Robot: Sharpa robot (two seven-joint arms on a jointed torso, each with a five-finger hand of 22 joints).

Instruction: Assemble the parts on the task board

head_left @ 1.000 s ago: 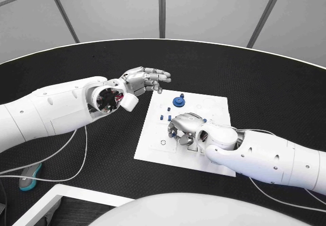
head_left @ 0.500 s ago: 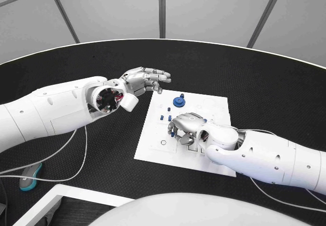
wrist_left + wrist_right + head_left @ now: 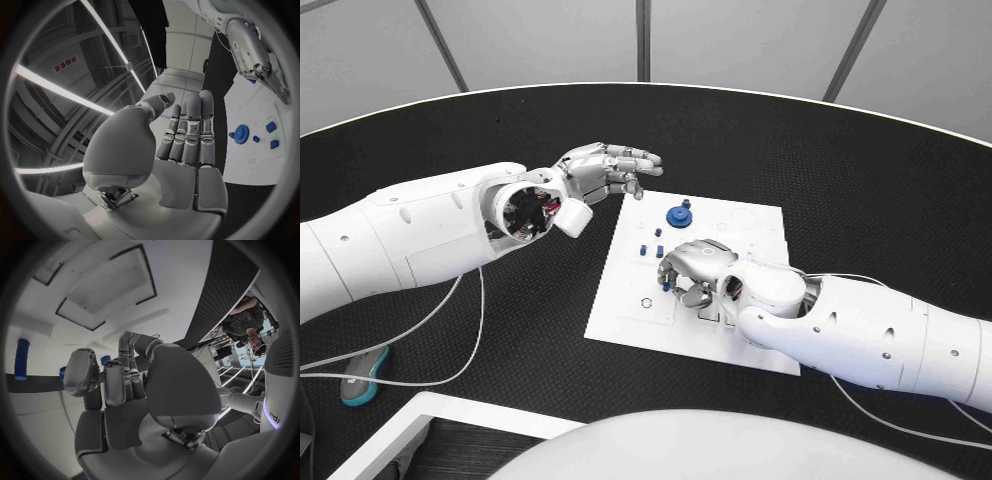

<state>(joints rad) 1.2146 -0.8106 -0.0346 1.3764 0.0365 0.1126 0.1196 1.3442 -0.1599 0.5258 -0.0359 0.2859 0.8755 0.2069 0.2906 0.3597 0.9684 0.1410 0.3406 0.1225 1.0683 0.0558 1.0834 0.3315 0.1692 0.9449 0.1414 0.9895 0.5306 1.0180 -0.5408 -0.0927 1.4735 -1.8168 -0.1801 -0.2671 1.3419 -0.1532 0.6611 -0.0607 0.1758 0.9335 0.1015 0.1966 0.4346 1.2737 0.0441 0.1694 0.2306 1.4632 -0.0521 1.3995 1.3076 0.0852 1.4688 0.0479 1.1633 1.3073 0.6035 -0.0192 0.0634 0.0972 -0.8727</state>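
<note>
The white task board (image 3: 747, 225) lies mid-table. A round blue part (image 3: 679, 214) stands near its far edge, also seen from the left wrist (image 3: 240, 133). Small blue parts (image 3: 651, 248) stand just nearer. My right hand (image 3: 698, 268) is bent down over the board's middle. Its thumb and a finger pinch a small blue part (image 3: 666, 285) close above the plate, and blue also shows between those fingertips (image 3: 105, 360) from the right wrist. A blue cylinder (image 3: 22, 359) lies on the board beside them. My left hand (image 3: 603, 170) hovers off the board's far left corner, its fingers apart, holding nothing (image 3: 184, 142).
A round hole (image 3: 648, 302) sits near the board's left edge. A grey and teal computer mouse lies on the table at the near left. A white frame (image 3: 408, 425) borders the near left corner. The pale table rim (image 3: 646, 86) curves behind.
My right hand's fingers have shifted slightly, and the small blue part now shows at their tips. The left arm has stayed still.
</note>
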